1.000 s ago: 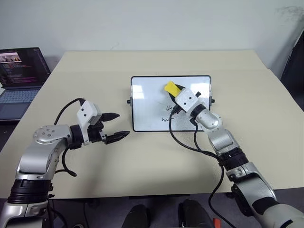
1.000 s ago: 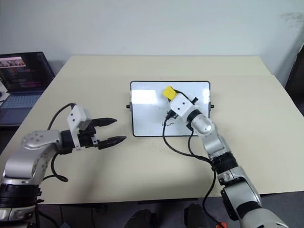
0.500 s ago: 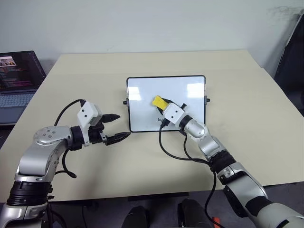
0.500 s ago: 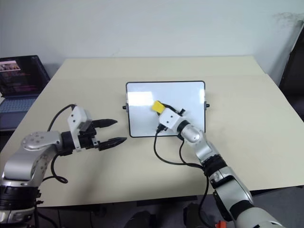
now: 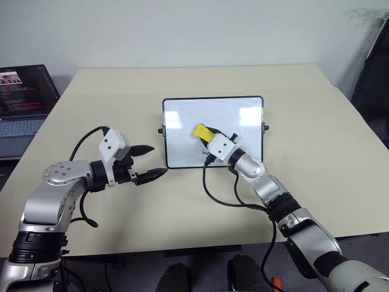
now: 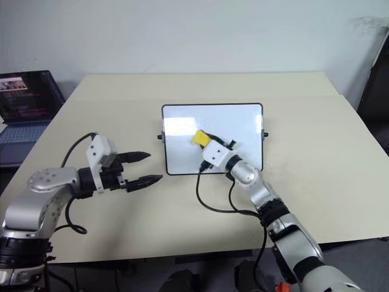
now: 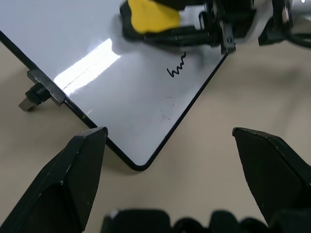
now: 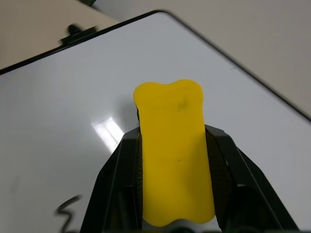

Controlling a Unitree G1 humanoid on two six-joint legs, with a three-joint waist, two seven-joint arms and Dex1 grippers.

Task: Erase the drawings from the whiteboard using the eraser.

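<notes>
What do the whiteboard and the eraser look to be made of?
Whiteboard: smooth glossy white panel, probably coated metal or melamine, since it mirrors bright glare patches; its thin black frame looks like plastic. Eraser: matte yellow body, likely foam or soft plastic, with rounded, slightly waisted edges and no shine.

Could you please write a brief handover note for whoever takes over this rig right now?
Right gripper: shut on the yellow eraser, over the middle of the whiteboard.
Left gripper: open, holding nothing, over the table just off the board's left edge.
Done: most of the board looks clean.
Left: a black squiggle near the board's near edge, beside the right wrist, is not yet wiped; the arm may hide more marks.
</notes>
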